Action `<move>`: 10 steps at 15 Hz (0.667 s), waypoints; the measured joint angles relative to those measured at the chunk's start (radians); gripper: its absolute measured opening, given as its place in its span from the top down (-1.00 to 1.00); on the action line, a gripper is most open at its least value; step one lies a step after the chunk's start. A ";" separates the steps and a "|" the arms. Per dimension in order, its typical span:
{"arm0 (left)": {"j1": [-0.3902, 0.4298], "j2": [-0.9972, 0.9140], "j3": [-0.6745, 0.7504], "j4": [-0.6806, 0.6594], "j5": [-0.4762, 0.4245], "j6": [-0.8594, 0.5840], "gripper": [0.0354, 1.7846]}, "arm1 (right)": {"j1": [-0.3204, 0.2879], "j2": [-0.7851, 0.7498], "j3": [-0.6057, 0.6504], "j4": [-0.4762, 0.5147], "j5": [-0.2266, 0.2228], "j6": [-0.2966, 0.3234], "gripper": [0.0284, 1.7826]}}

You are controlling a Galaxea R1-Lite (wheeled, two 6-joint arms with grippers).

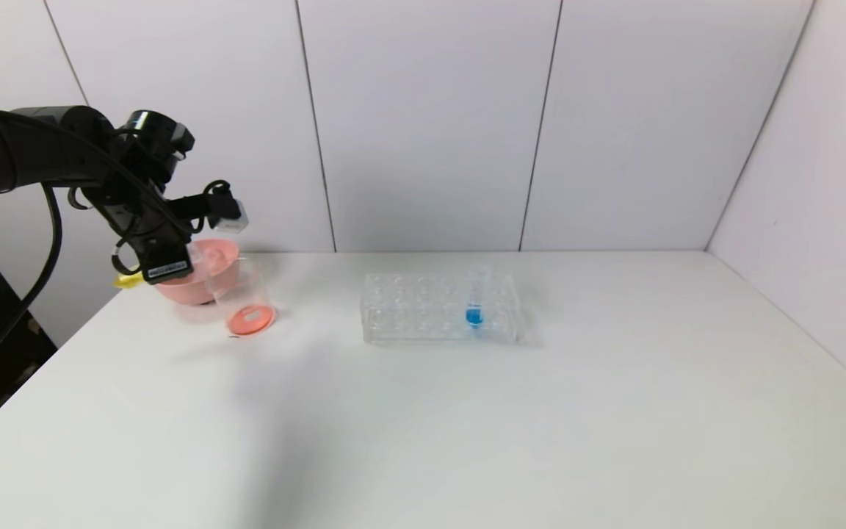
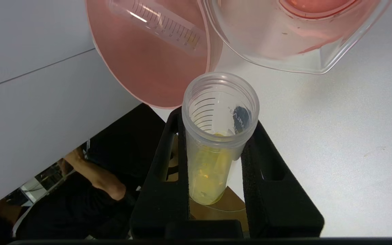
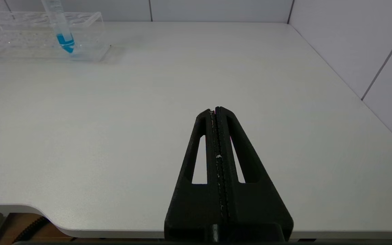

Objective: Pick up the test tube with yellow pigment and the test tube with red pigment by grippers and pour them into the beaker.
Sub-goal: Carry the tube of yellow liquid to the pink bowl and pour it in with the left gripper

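Note:
My left gripper (image 2: 216, 117) is shut on the test tube with yellow pigment (image 2: 213, 160). The tube is tilted, mouth up, and yellow liquid sits toward its round end (image 1: 127, 280). Its open mouth is close to the rim of the beaker (image 2: 294, 44). The beaker (image 1: 243, 297) stands at the table's far left with orange-red liquid in its bottom. A clear graduated tube (image 2: 158, 22) lies in the pink bowl; I cannot tell if it is the test tube with red pigment. My right gripper (image 3: 215, 109) is shut on nothing, low over the table's front right.
The pink bowl (image 1: 206, 275) stands just behind the beaker, touching or nearly so. A clear many-holed rack (image 1: 408, 308) sits mid-table with a blue-liquid tube (image 1: 474, 312) upright in it. The table's left edge runs just beside the left gripper (image 1: 166, 264).

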 joint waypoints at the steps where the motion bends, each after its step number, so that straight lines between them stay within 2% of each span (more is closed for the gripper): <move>1: -0.001 0.000 0.000 0.000 0.000 0.000 0.52 | 0.000 0.000 0.000 0.000 0.000 0.000 0.91; 10: -0.016 0.004 0.000 -0.004 0.003 0.000 0.52 | 0.000 0.000 0.000 0.000 0.000 0.000 0.91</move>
